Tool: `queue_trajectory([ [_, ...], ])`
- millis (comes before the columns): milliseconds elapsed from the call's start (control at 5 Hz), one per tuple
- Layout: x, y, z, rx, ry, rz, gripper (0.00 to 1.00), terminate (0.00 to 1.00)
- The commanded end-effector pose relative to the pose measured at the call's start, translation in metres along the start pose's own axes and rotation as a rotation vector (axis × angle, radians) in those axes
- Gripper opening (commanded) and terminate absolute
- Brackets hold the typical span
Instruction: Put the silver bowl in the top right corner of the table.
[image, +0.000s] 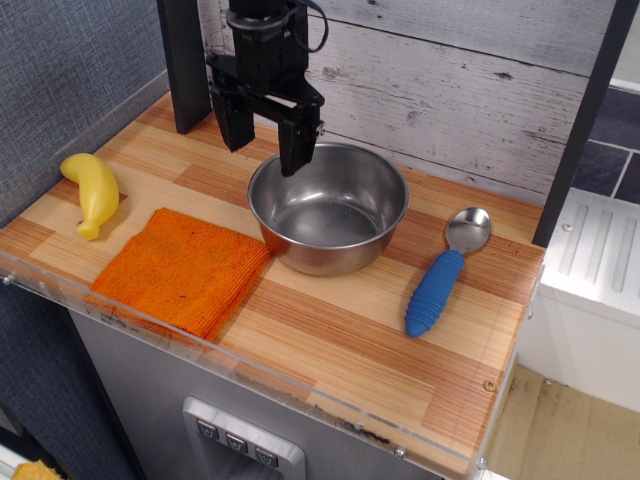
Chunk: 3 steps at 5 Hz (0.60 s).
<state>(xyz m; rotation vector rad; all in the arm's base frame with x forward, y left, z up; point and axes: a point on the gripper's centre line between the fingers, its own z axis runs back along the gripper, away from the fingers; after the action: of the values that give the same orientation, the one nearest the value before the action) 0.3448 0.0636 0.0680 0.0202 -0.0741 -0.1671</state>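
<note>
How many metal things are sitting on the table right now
2. The silver bowl sits mid-table, just right of the orange cloth. The spoon, metal-headed with a blue handle, lies to the bowl's right. None looks hidden.

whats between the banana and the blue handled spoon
In the only view, the orange cloth and the silver bowl lie between the yellow banana and the spoon.

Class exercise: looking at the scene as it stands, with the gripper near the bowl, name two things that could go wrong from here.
1. The open gripper hangs above the bowl's back-left rim; a careless descent could strike the rim and tip or shove the bowl.
2. The spoon lies just right of the bowl, so sliding the bowl rightwards could push the spoon toward the table edge.
</note>
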Motion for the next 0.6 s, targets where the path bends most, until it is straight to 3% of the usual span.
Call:
queue_trajectory([
  [0, 0.0001, -0.0121, -0.0089, 0.019, 0.009, -0.037, 1.00, 0.00],
  [200, -0.0008, -0.0173, -0.0148, 0.035, 0.030, -0.047, 0.00, 0.00],
  [400, -0.0023, -0.0196, -0.0178, 0.041, 0.044, -0.053, 0.00, 0.00],
])
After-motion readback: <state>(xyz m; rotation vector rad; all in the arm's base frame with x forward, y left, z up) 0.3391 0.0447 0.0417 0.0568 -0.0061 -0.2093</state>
